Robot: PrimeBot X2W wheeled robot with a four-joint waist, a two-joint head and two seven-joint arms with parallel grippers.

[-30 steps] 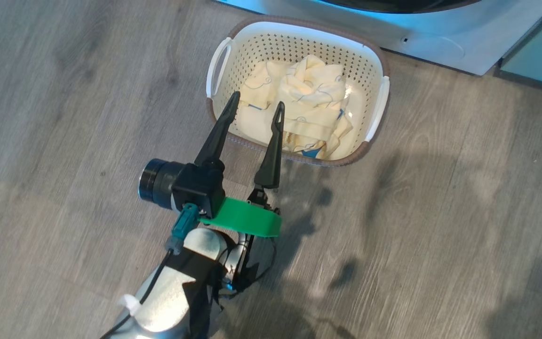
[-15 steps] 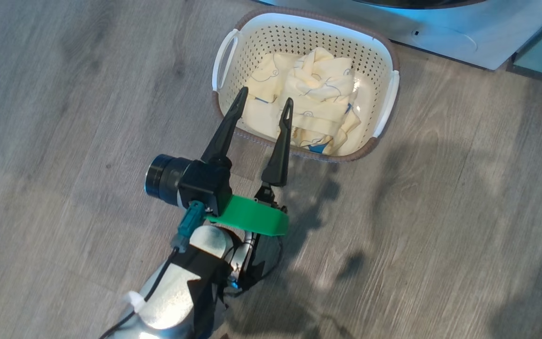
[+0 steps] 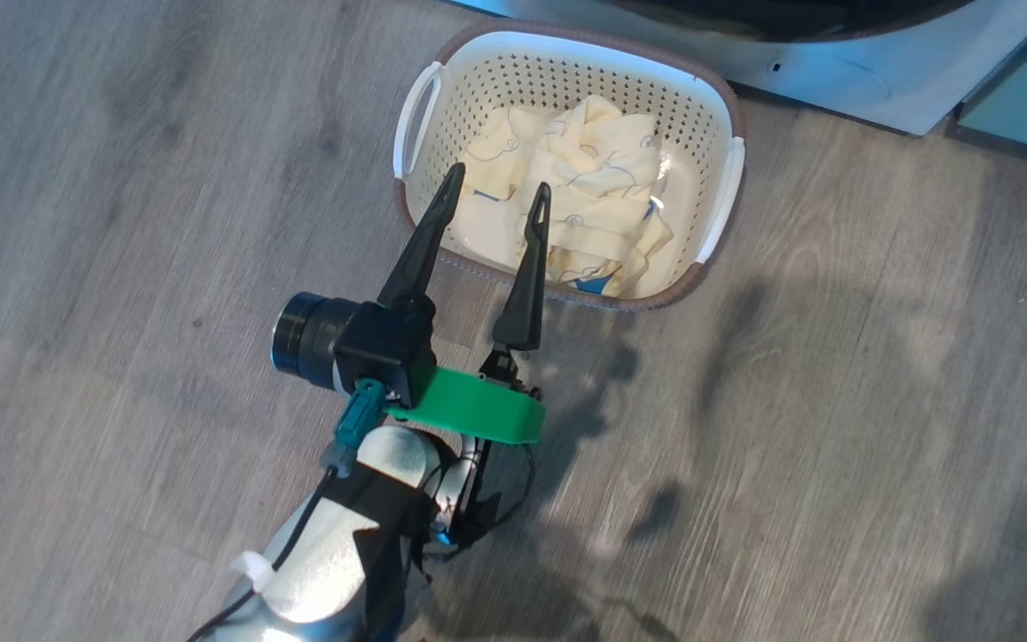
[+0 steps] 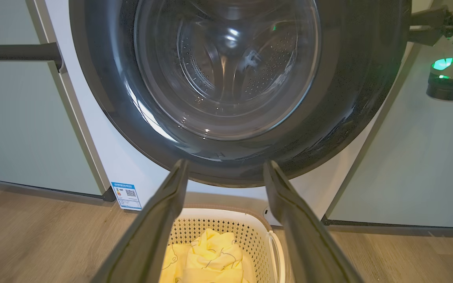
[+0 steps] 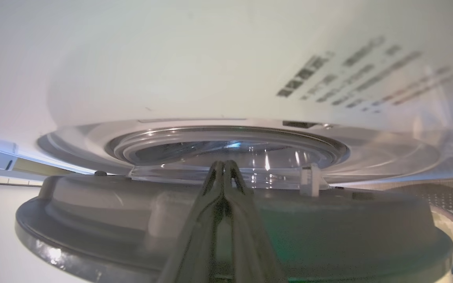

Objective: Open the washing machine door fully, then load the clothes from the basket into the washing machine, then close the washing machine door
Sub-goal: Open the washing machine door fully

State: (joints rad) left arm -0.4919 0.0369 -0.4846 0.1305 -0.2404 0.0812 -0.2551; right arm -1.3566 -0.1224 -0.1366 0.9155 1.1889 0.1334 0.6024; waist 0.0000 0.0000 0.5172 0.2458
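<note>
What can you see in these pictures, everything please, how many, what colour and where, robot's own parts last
washing machine: one, white, behind the basket
washing machine door: one, black rim and clear glass, standing off the machine's front
basket: one, cream-white with brown rim, on the floor
clothes: small heap, pale yellow with blue trim, in the basket
sticker: one, blue, low on the machine's front
cabinet panels: two, pale green, either side of the machine
floor: one, grey wood, under the basket
left hand: one, dark, open, over the basket's near rim
right hand: one, dark, shut, close by the door
</note>
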